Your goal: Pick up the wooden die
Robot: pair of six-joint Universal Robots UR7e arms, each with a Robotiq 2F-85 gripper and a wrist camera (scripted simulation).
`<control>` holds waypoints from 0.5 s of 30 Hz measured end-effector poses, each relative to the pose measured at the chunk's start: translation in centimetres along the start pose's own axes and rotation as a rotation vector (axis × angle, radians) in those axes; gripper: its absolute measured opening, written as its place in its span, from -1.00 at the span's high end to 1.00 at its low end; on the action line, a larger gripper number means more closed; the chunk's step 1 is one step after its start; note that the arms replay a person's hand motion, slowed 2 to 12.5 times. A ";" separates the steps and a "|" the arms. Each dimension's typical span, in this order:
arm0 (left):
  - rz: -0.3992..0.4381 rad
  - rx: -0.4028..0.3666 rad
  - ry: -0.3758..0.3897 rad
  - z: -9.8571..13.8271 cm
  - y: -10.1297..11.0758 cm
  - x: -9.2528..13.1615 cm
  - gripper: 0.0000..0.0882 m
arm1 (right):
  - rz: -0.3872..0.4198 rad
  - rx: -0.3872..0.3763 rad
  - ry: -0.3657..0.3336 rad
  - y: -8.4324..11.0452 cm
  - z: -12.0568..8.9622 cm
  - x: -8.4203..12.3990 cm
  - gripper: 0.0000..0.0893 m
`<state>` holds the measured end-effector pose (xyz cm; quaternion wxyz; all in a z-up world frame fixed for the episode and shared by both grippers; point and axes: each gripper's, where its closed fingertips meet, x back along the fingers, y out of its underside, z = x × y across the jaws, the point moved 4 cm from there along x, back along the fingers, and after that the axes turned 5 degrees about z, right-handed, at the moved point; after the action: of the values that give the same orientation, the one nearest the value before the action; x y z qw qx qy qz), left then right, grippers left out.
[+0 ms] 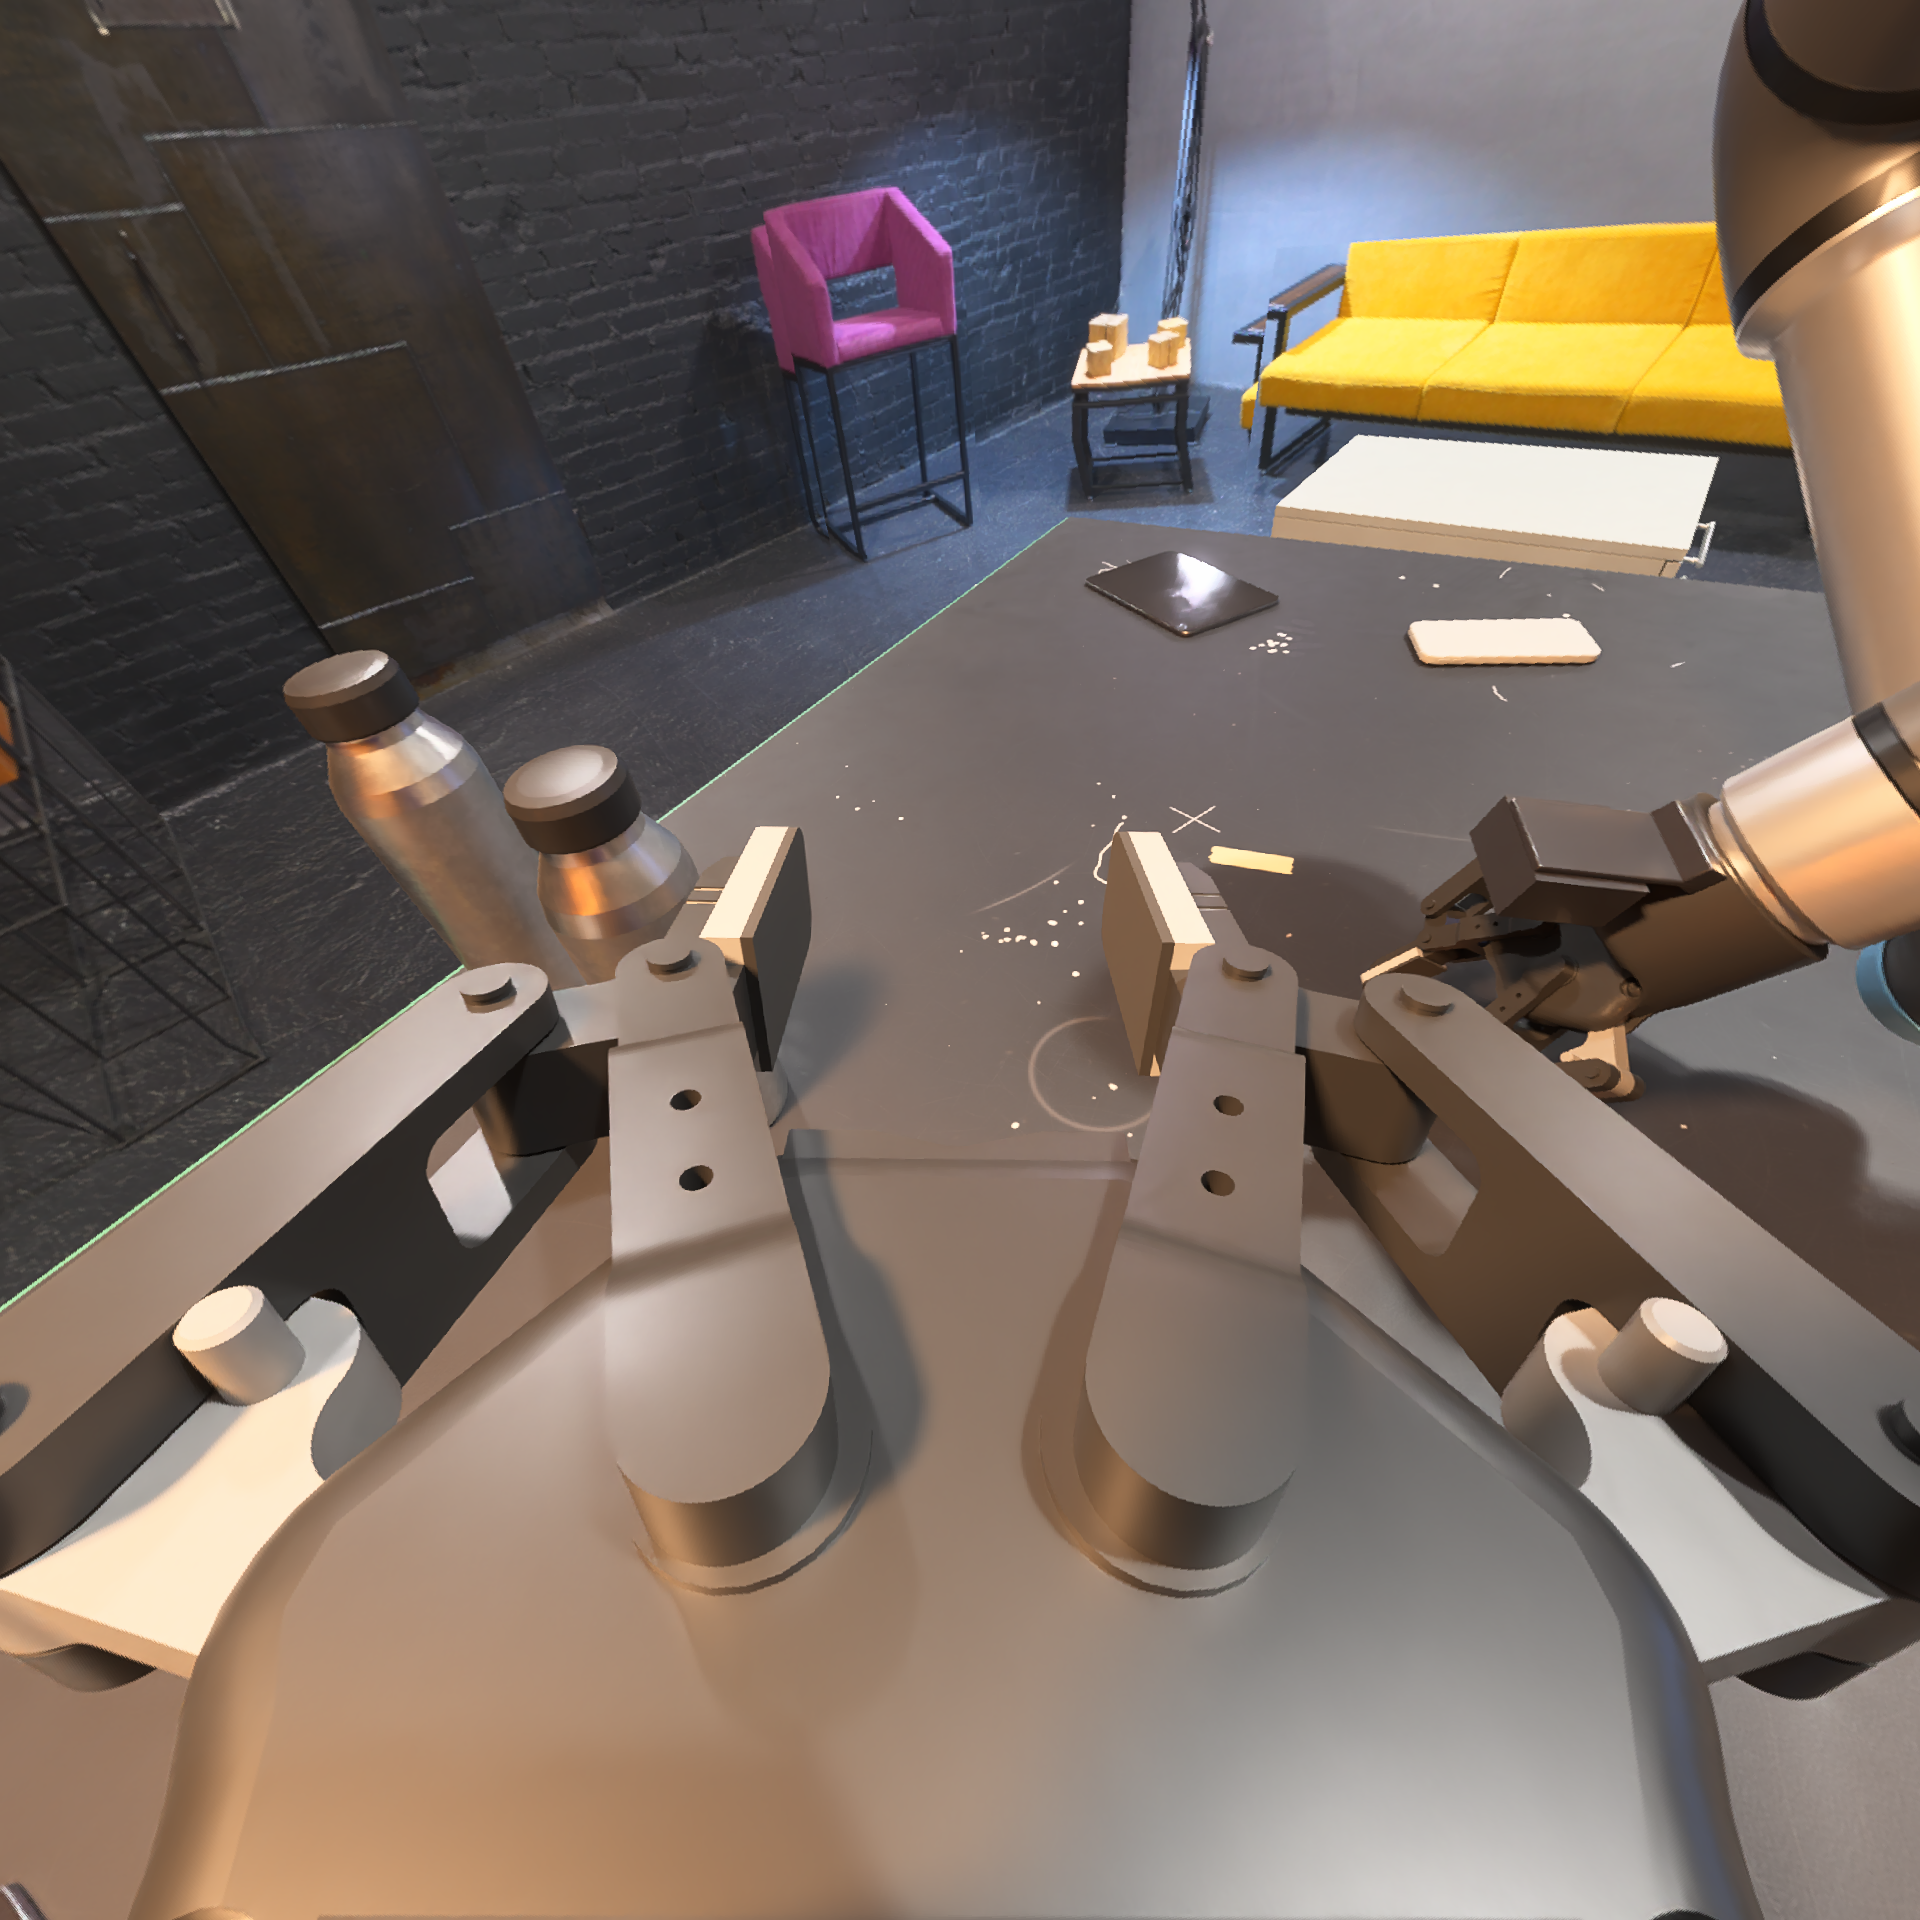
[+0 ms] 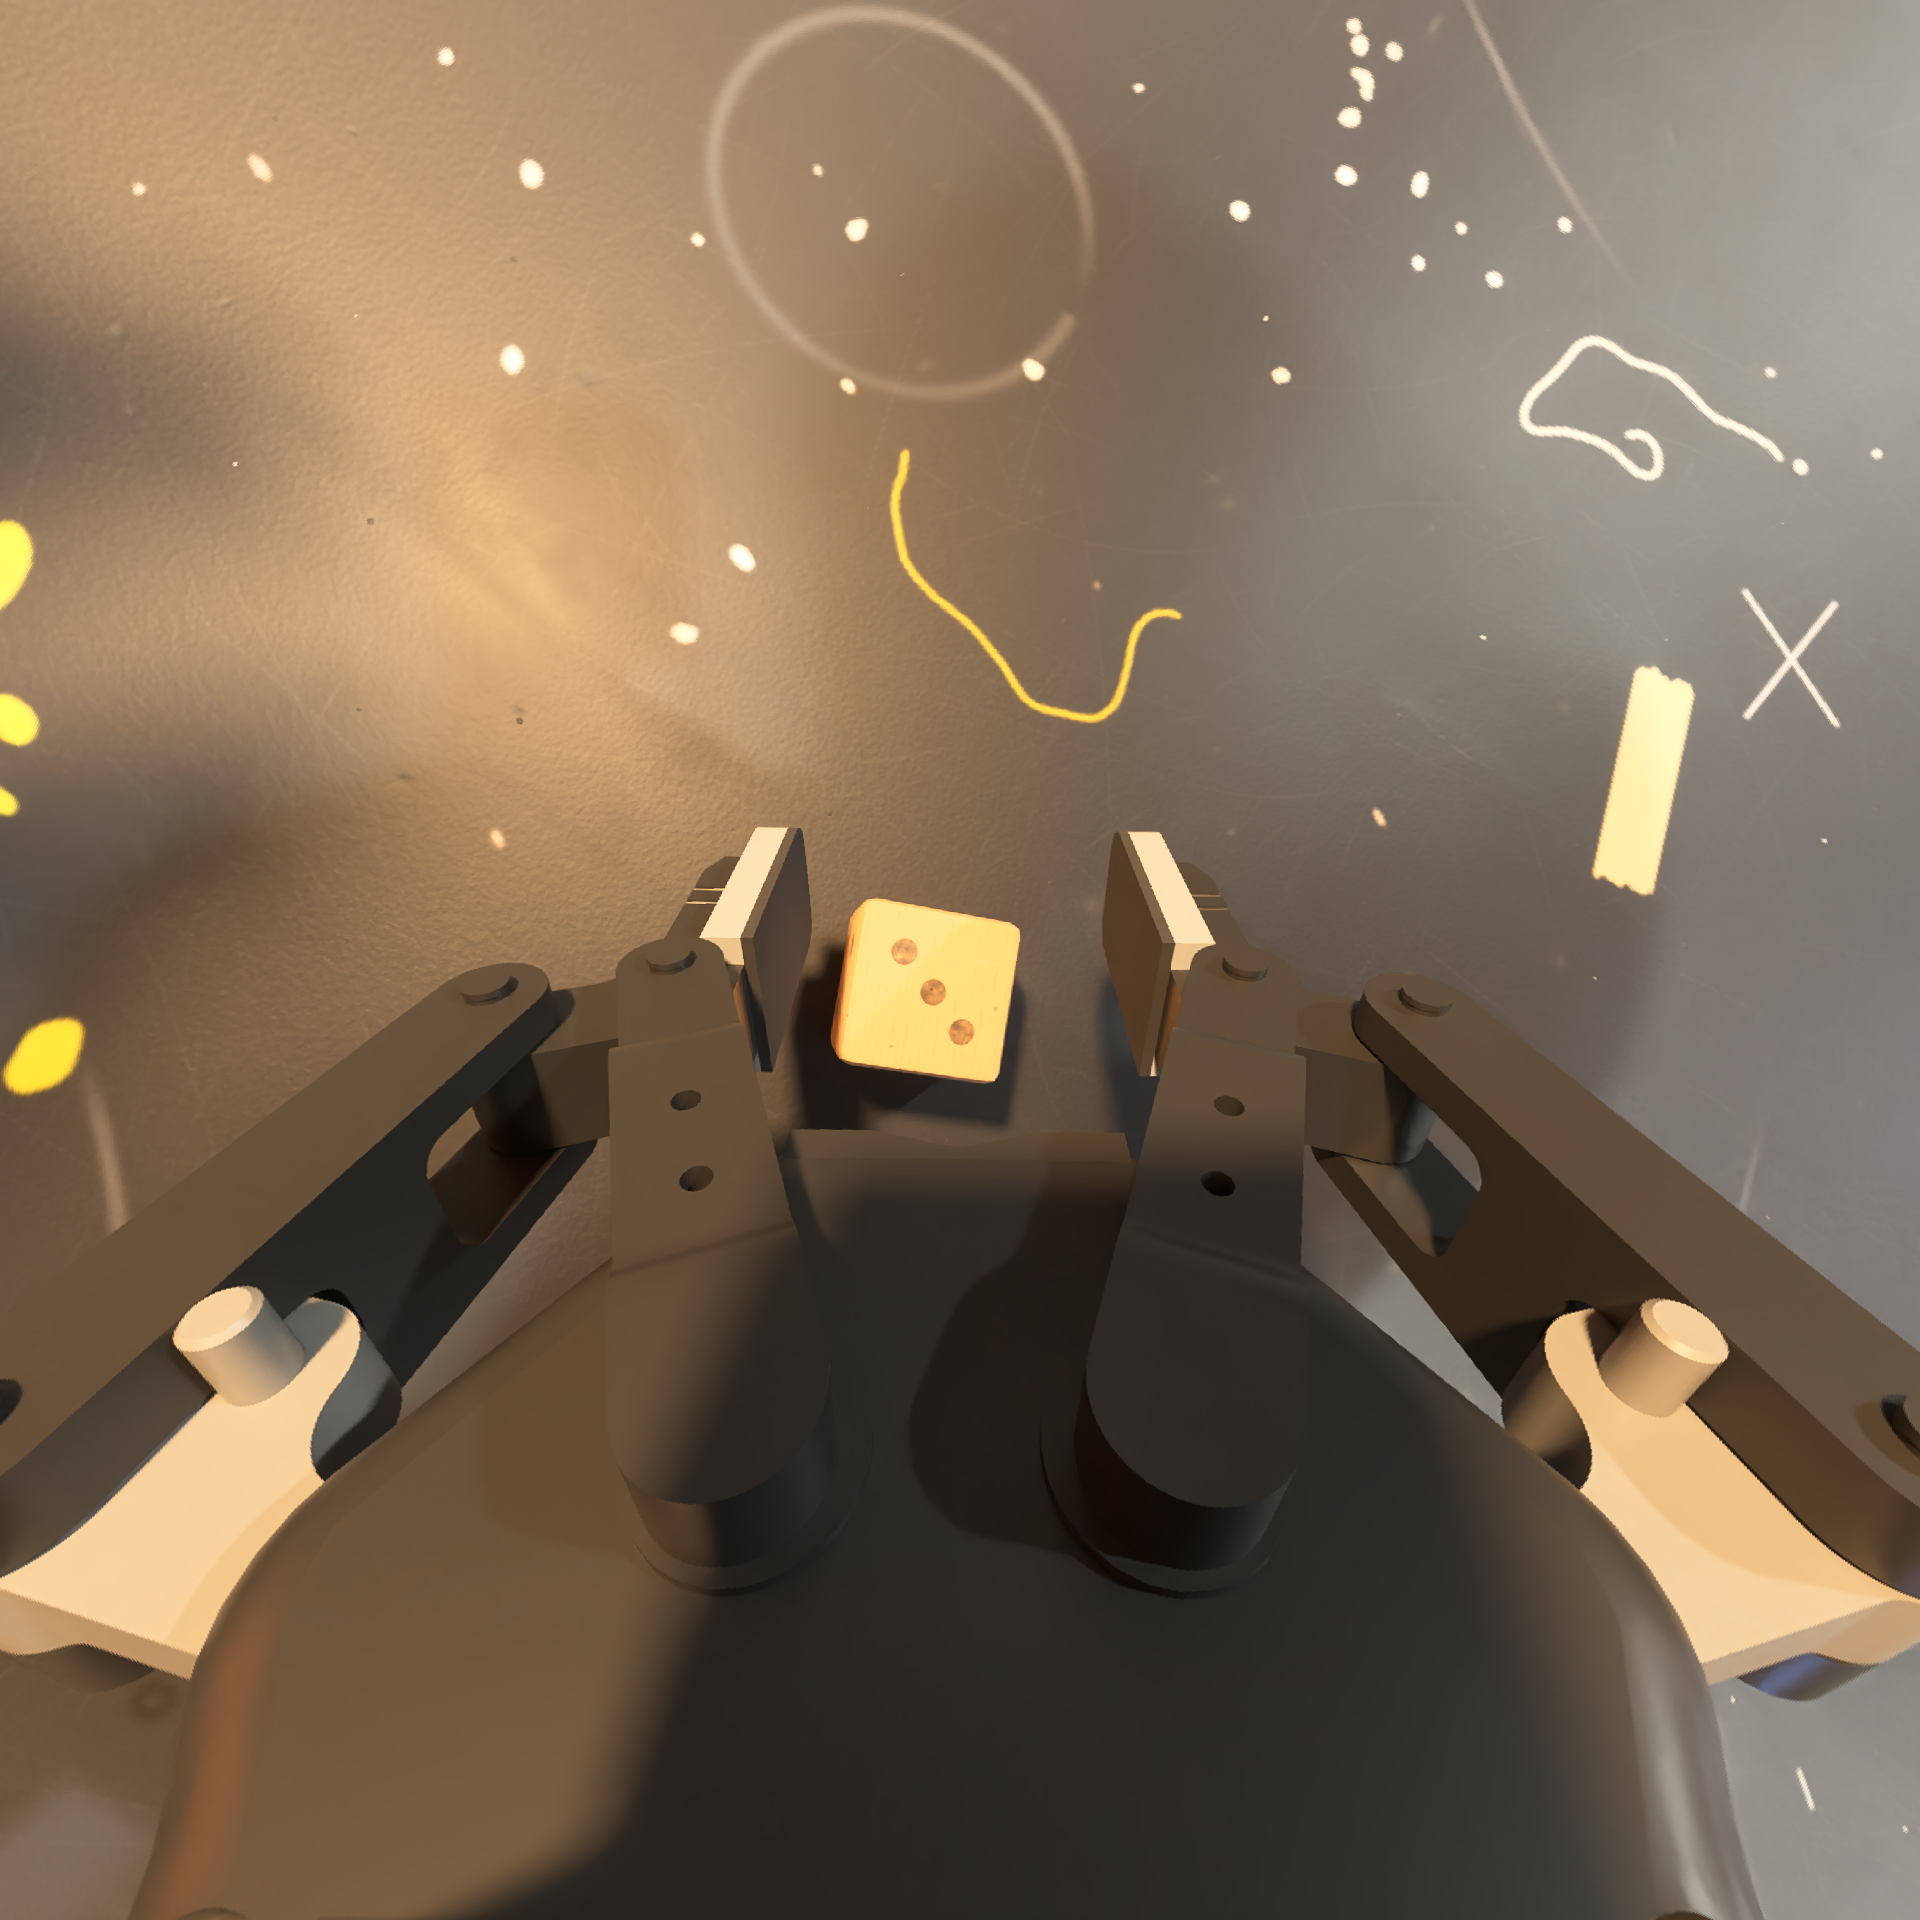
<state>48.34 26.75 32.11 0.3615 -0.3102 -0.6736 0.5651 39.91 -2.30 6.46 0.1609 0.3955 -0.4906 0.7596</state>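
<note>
The wooden die (image 2: 927,990), a light cube with three dark pips on its upper face, lies on the grey table in the right wrist view. My right gripper (image 2: 956,945) is open and straddles it; the die sits between the two pads, nearer the left pad, with a gap on each side. The right gripper also shows in the left wrist view (image 1: 1507,997), low over the table at the right; the die is hidden there. My left gripper (image 1: 956,935) is open and empty above the table.
Two metal bottles (image 1: 416,800) (image 1: 597,852) stand at the table's left edge beside my left gripper. A dark tablet (image 1: 1181,590) and a pale flat block (image 1: 1503,640) lie at the far end. The table (image 2: 416,520) bears chalk marks and a tape strip (image 2: 1645,779).
</note>
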 end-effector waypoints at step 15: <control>0.018 0.005 0.002 0.0 -0.3 0.2 -0.16 | -0.036 -0.149 0.043 0.8 0.4 1.0 -0.14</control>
<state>48.18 26.88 32.41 0.3578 -0.3161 -0.6691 0.5696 38.95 -3.12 6.79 0.2140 0.3747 -0.5348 0.7265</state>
